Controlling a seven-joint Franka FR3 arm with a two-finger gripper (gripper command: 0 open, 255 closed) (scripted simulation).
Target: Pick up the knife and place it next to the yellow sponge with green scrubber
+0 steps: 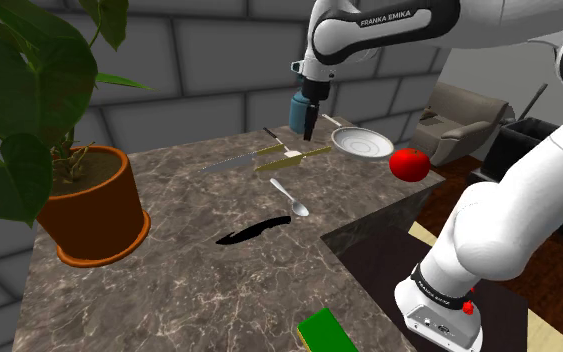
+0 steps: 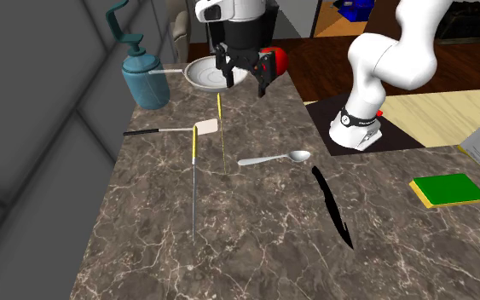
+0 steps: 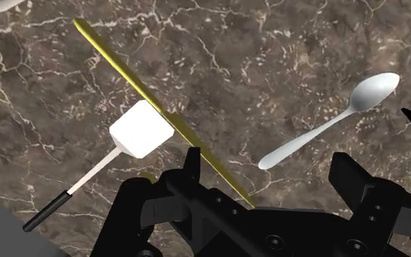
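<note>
Spoon (image 2: pixel 274 158) between spatula (image 2: pixel 205 128) and sponge (image 2: pixel 448 189)

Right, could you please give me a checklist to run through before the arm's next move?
1. Black two-finger gripper open: ok, fingers apart.
2. Gripper empty: ok.
3. Target knife settled: cannot tell; a black knife and a yellow-handled, grey-bladed knife both lie on the marble table.
4. Gripper lowered to the table: not ok; it hangs above a thin yellow rod and a white square spatula.
5. Bare marble beside the yellow sponge with green top: ok.
</note>
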